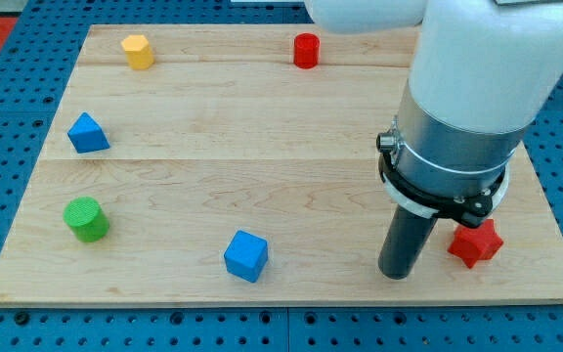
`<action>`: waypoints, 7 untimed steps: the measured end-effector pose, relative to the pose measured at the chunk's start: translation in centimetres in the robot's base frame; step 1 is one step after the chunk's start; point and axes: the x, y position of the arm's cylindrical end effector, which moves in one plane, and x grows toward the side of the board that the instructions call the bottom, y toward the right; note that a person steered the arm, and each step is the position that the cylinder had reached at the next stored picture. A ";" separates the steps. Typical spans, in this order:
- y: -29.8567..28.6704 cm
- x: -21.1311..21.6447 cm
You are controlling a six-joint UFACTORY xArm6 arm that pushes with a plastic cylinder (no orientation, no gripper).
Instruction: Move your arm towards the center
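My tip (396, 274) rests on the wooden board (262, 147) near the view's bottom right. A red star-shaped block (475, 242) lies just to the right of the tip, partly hidden by the arm. A blue cube (246, 255) sits to the tip's left near the bottom edge. A green cylinder (86, 218) is at the lower left. A blue triangular block (87, 133) is at the left. A yellow hexagonal block (138, 51) is at the top left. A red cylinder (306, 50) is at the top middle.
The white and grey arm body (477, 88) fills the view's upper right and hides part of the board. A blue perforated table (8, 117) surrounds the board.
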 end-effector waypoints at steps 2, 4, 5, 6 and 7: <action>0.2 0.0; 0.2 0.0; 0.2 0.0; 0.2 -0.1; 0.2 -0.2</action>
